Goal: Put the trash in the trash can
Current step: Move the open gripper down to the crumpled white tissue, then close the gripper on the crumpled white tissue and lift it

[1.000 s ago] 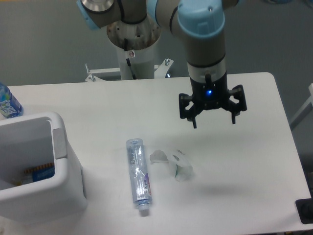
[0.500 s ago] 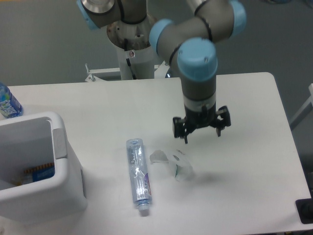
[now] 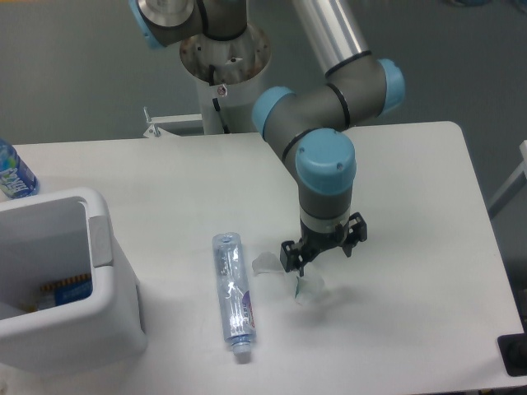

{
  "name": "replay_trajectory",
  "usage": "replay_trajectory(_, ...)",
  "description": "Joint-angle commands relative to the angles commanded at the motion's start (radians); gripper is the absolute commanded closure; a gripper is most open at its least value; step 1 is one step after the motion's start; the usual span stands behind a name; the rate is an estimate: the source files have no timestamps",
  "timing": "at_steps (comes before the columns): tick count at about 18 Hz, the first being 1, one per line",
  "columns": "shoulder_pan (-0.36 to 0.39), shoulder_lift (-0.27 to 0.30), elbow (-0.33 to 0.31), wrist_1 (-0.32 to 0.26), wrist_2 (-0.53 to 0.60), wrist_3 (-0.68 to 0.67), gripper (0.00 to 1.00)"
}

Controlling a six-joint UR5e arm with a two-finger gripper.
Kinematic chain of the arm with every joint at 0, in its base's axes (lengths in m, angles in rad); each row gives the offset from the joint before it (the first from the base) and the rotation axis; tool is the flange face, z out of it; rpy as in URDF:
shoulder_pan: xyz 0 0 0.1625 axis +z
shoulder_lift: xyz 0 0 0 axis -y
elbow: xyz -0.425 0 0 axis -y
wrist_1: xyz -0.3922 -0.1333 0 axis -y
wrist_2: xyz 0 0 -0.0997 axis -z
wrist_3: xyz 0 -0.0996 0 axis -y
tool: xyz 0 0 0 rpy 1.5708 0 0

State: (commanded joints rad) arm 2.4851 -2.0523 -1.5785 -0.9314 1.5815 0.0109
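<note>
Spread wide, the gripper (image 3: 322,257) hangs right over the crumpled wrapper (image 3: 303,283) on the table (image 3: 412,206), holding nothing. Left of it lies the flattened bottle (image 3: 233,295); the trash can (image 3: 58,284) stands at the left edge, an upright water bottle (image 3: 14,171) behind it.

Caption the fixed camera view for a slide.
Open claw poised over the crumpled wrapper, flattened bottle alongside, white trash can at left.

The end effector (image 3: 323,252) hides part of the crumpled wrapper (image 3: 303,285) (fingertips unclear).

Even, soft overhead light; faint shadows, slightly grainy, no glare
</note>
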Motion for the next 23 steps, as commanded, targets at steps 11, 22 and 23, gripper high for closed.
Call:
replay_trajectory(11,-0.025,-0.034,-0.080,0.052,0.063,-0.020,0.26)
replay_trajectory(22,-0.025,-0.012,-0.075,0.043,0.115,-0.020,1.00)
replay_trajectory(23,-0.025,-0.011,-0.068,0.043,0.114,-0.022,1.00)
